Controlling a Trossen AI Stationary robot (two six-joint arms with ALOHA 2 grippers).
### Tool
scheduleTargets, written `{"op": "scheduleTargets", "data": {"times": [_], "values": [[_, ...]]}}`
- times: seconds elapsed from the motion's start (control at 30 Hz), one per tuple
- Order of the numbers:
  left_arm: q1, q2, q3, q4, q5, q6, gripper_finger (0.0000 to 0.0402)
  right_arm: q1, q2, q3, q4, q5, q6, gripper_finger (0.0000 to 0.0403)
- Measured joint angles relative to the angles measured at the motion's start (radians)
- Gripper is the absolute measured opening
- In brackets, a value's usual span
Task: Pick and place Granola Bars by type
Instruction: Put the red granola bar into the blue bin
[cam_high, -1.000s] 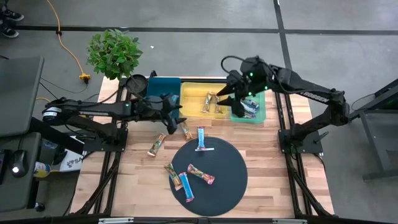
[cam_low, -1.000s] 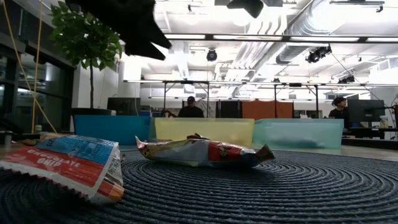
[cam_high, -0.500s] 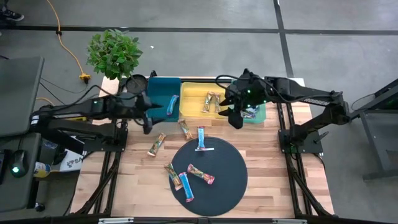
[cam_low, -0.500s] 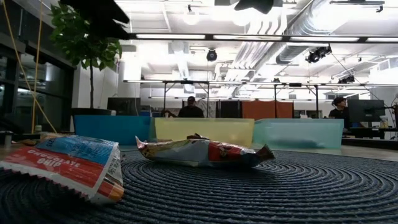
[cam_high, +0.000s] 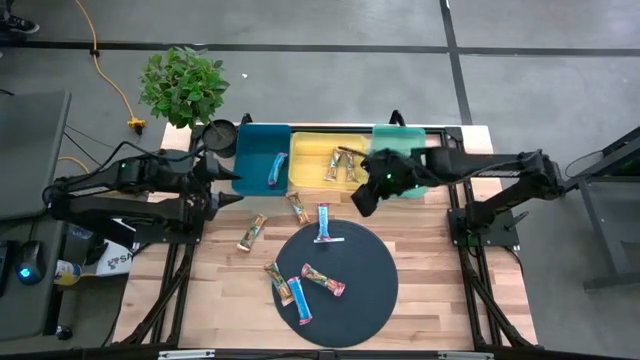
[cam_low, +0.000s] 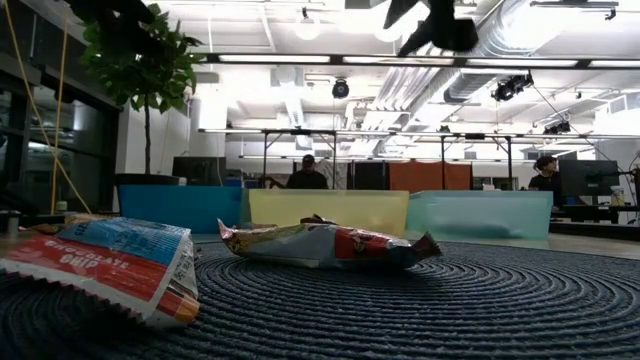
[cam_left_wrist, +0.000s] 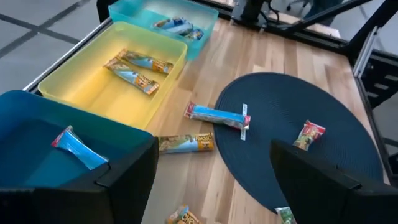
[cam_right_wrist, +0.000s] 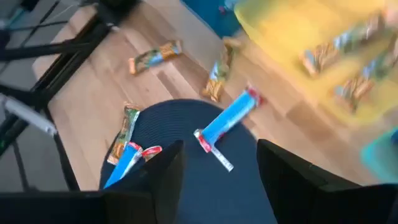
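Three trays stand along the far edge: a teal tray (cam_high: 262, 150) with one blue granola bar (cam_left_wrist: 78, 148), a yellow tray (cam_high: 322, 150) with two tan bars (cam_left_wrist: 138, 70), and a green tray (cam_left_wrist: 186, 12) with silvery bars (cam_left_wrist: 180, 26). More bars lie loose: two tan ones (cam_high: 253, 232) (cam_high: 298, 208) on the wood, a blue one (cam_right_wrist: 227, 121) on the round dark mat's (cam_high: 360, 290) far edge, and three further in on the mat. My left gripper (cam_high: 228, 183) hangs open at the teal tray's left side. My right gripper (cam_high: 362, 200) hovers part open beyond the loose blue bar and to its right.
A plant (cam_high: 183, 87) in a small round black pot stands at the far left corner. Bare wood lies right of the mat (cam_high: 440, 270). People sit at desks in the room beyond the table.
My left gripper has drawn back from over the teal tray toward the table's left edge and risen a little. My right gripper has left the green tray, swung down toward the mat's far edge, and rolled about its own axis. No bar has moved.
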Motion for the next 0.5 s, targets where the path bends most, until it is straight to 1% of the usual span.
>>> {"op": "scheduleTargets", "data": {"times": [0.07, 0.17, 0.27, 0.37, 0.43, 0.5], "values": [[0.000, -0.013, 0.000, 0.000, 0.000, 0.000, 0.0303, 0.015, 0.000, -0.062, 0.069, 0.008, 0.074, 0.0189], [0.000, -0.018, 0.000, 0.000, 0.000, 0.002, 0.0303, 0.038, 0.000, -0.172, 0.276, 0.018, 0.156, 0.0189], [0.000, -0.017, 0.000, -0.011, 0.001, 0.007, 0.0303, 0.060, 0.013, -0.270, 0.539, -0.006, 0.168, 0.0189], [0.000, -0.017, 0.000, -0.028, 0.009, 0.024, 0.0303, 0.083, 0.036, -0.317, 0.737, -0.035, 0.151, 0.0189], [0.000, -0.017, 0.000, -0.036, 0.012, 0.029, 0.0303, 0.102, 0.051, -0.317, 0.789, -0.044, 0.116, 0.0189], [0.000, -0.017, 0.000, -0.051, 0.012, 0.035, 0.0303, 0.125, 0.075, -0.286, 0.788, -0.044, 0.064, 0.0189]]}}
